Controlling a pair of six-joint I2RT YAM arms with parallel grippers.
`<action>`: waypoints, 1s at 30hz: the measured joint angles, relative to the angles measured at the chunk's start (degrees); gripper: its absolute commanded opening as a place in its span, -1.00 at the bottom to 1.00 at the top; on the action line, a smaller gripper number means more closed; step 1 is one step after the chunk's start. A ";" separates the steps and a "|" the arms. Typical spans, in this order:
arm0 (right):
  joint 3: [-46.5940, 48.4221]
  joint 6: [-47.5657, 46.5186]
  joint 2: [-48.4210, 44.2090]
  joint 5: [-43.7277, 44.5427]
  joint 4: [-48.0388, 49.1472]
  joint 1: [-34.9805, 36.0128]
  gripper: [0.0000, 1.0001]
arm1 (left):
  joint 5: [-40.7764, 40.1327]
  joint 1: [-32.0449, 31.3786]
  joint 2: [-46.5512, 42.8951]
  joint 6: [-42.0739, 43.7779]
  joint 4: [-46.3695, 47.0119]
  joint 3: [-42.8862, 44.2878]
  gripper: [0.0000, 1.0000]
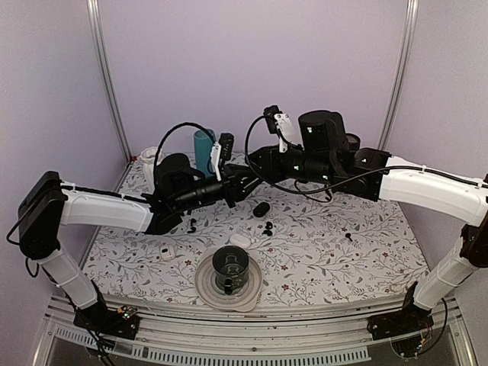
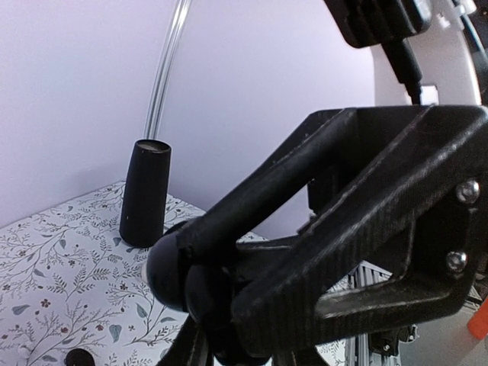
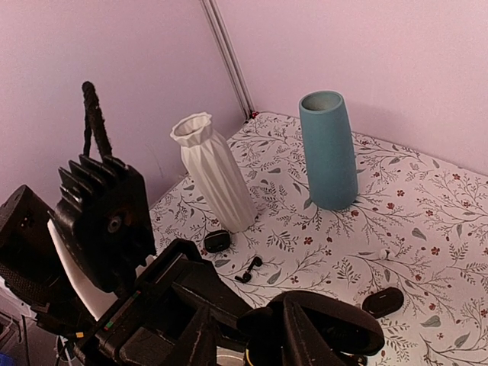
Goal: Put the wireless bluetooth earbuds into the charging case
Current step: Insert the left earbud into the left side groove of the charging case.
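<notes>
My two grippers meet above the middle of the table. The left gripper is shut on a rounded black charging case, held in the air. The right gripper crowds in against it, its fingers lying across the case, and its jaws are partly open. Black earbuds lie on the cloth below, and another black pair lies further left. One more earbud lies to the right.
A teal vase and a white vase stand at the back left, a black cone vase elsewhere. Other black cases, a white case and a plate with a dark cup sit on the cloth.
</notes>
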 measured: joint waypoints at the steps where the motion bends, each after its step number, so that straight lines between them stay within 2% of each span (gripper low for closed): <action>1: 0.00 -0.07 0.00 0.02 -0.04 0.00 -0.35 | 0.00 0.00 -0.02 0.13 -0.13 0.00 -1.00; 22: 2.14 0.35 -1.07 2.45 -5.14 0.11 0.09 | -0.37 0.00 -1.55 3.48 -2.54 -0.02 -1.00; 26: 3.65 0.26 -1.81 3.58 -7.10 0.11 0.29 | -0.76 0.00 -2.60 5.03 -3.34 -0.02 -1.00; 30: 6.40 -0.55 -2.01 4.37 -10.25 0.02 0.59 | -0.72 0.00 -3.43 7.23 -5.01 -0.02 -1.00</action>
